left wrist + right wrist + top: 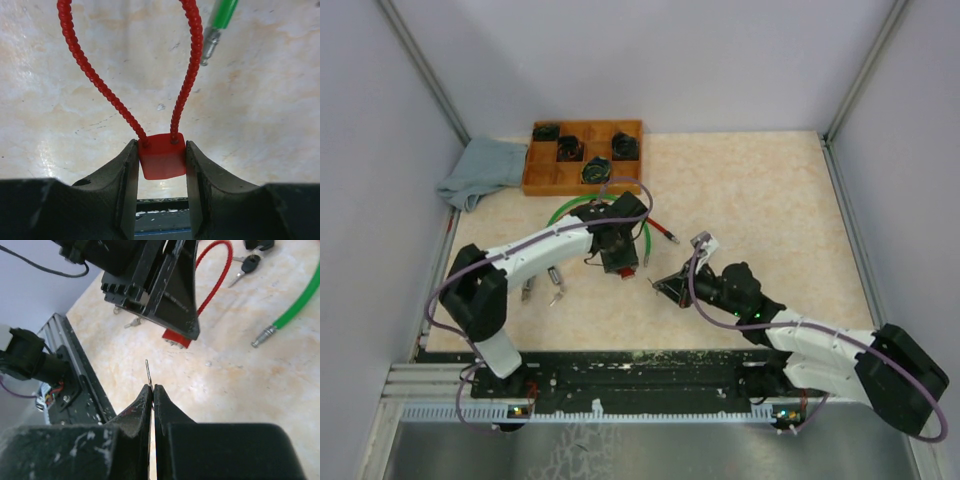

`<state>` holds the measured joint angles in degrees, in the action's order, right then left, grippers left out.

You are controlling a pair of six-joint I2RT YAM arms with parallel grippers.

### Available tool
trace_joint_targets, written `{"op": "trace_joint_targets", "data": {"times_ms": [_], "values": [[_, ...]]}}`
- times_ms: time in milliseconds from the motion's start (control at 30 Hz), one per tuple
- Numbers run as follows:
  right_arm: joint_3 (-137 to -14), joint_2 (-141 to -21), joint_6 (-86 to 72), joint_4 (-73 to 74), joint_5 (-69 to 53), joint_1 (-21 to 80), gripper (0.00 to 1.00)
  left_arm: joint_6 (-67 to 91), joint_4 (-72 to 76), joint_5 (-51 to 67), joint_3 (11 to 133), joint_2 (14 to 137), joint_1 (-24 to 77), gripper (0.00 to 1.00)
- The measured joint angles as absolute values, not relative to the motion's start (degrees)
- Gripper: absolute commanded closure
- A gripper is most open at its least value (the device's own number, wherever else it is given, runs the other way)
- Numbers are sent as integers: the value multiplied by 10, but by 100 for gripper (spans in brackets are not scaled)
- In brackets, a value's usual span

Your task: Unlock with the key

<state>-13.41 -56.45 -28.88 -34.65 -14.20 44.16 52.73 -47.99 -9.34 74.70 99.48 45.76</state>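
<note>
My left gripper [161,165] is shut on the red lock body [161,156], whose red cable loop [85,70] runs away over the table. In the top view the left gripper [620,258] holds the red lock [626,269] near the table's middle. My right gripper [152,388] is shut on a thin metal key [147,371], whose blade sticks out past the tips and points at the red lock [176,337] a short way off. In the top view the right gripper [665,283] sits just right of the lock.
A green cable lock [560,213] lies behind the left gripper; its metal end [263,335] shows in the right wrist view. Spare keys [556,287] lie left of the lock, a little more to the front. An orange tray [542,178] with locks and a grey cloth [480,172] sit at the back, left of the middle.
</note>
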Motion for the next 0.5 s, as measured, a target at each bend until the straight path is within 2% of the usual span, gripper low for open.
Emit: {"op": "trace_joint_targets", "data": {"times_ms": [500], "values": [[-181,-670,-364,-363,-105,468,100,544,-415,-59,754,896,433,100]]}}
